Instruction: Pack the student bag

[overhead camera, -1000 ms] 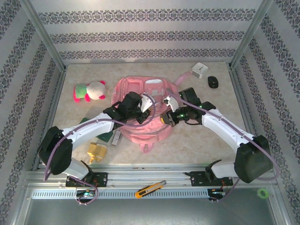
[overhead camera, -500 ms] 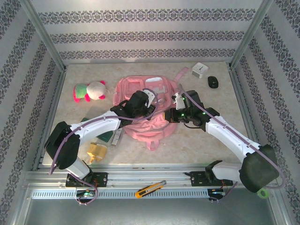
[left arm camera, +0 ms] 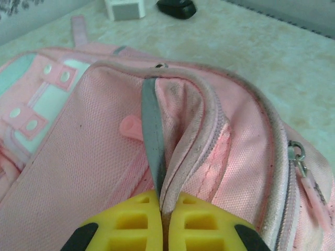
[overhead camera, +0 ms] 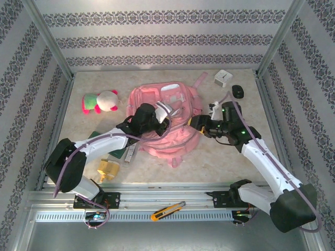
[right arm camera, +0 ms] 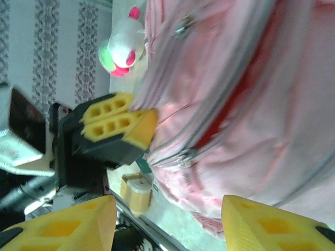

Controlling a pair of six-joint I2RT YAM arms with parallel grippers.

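The student bag, a large soft pink backpack, lies in the middle of the table. My left gripper is over its middle, shut on the bag's zip edge. In the left wrist view the yellow fingertips pinch that grey-trimmed rim, and the pink fabric of the bag spreads beyond the left gripper. My right gripper stands at the bag's right side, open with nothing in it. The right gripper faces the bag, with the left arm's yellow fingers in view.
A pink-and-green plush toy lies at the left back. A white box and a black mouse sit at the back right. A yellow object and a green item lie near the left arm. A box cutter rests on the front rail.
My right gripper has opened, let go of the bag and drawn back to the right. The bag's front has shifted. The left gripper stays shut on the zip edge.
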